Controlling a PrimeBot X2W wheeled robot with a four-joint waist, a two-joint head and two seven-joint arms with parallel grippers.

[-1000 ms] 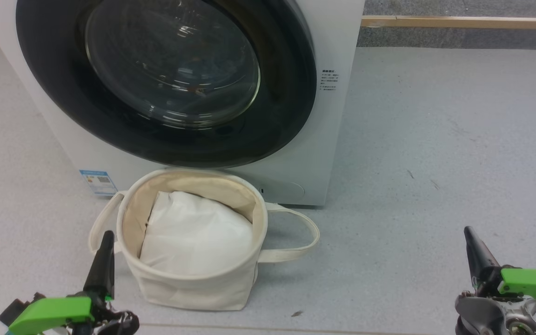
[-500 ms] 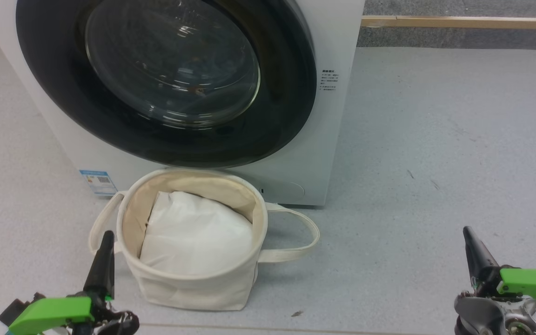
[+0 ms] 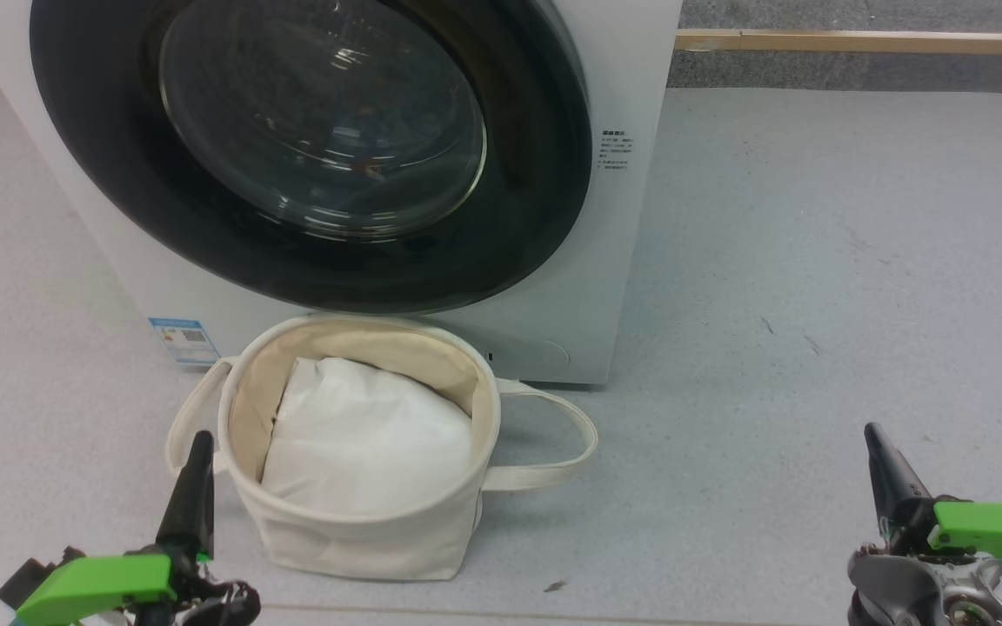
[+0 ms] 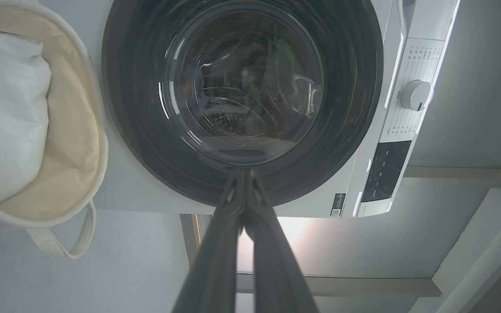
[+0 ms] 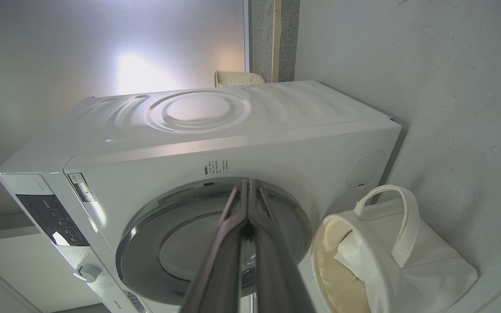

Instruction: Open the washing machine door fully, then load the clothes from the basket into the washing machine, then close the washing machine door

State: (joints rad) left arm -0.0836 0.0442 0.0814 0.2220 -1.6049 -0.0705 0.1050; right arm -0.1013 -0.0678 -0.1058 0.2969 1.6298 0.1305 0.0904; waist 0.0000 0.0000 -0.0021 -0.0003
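**A:** What's before you, left to right?

**B:** My left gripper (image 3: 198, 452) is just beside the basket (image 3: 236, 409), jaws pressed together on nothing. I count one basket, two loop handles and one white padding (image 3: 362, 443) inside. I count no clothes, and the dark glass shows some of the drum. Behind stands one washing machine (image 3: 631, 217), its one washing machine door (image 3: 536, 174) flush shut. My right gripper (image 3: 882, 448) is well apart, jaws closed and empty.

**A:** And the step?

**B:** All done, I judge. The clothes are loaded and the door is closed, with the basket just below.

door (image 3: 118, 200): glossy black rim, clear glass; basket (image 3: 362, 539): matt canvas
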